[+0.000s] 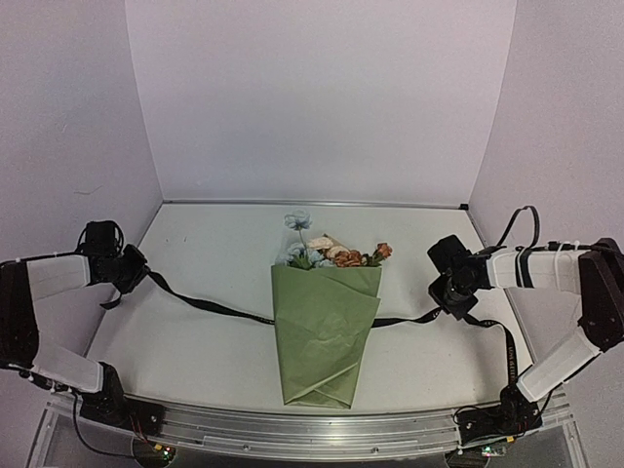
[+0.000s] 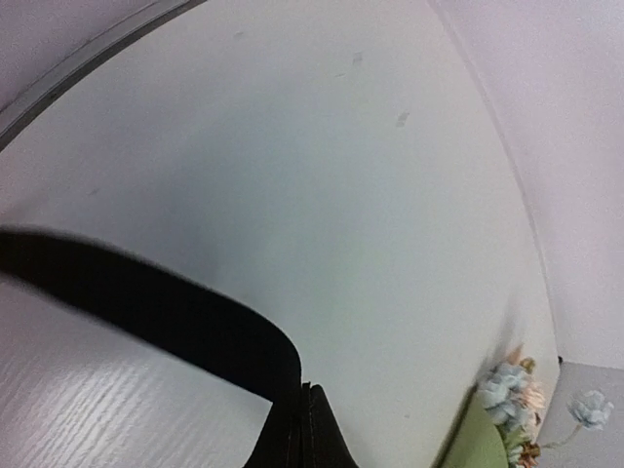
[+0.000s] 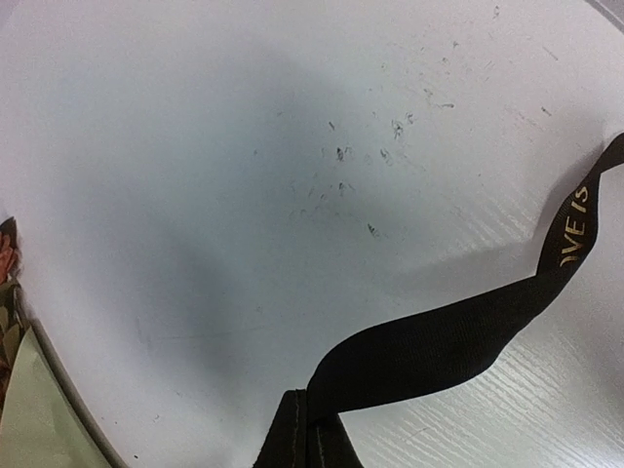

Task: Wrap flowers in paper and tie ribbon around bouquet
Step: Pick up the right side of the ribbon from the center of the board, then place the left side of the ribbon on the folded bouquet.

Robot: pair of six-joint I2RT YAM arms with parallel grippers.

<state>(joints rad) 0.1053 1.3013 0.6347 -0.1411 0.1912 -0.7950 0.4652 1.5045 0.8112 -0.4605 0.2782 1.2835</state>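
The bouquet lies in the middle of the table: flowers point(image 1: 331, 255) with pale blue, cream and rust blooms stick out of the far end of a folded olive-green paper point(image 1: 325, 331) cone. The black ribbon point(image 1: 210, 304) passes under the cone and comes out on both sides. My left gripper point(image 1: 132, 271) at the far left is shut on one end of the ribbon point(image 2: 146, 302), pinched at the left gripper's tips point(image 2: 304, 390). My right gripper point(image 1: 453, 292) is shut on the other part of the ribbon point(image 3: 439, 341), at the right gripper's tips point(image 3: 312, 400). A lettered tail point(image 1: 507, 356) trails toward the near right.
The white table point(image 1: 214, 244) is closed in by pale walls at the back and on both sides. An aluminium rail point(image 1: 292, 429) carrying both arm bases runs along the near edge. The paper's edge point(image 3: 39, 419) shows at the lower left of the right wrist view.
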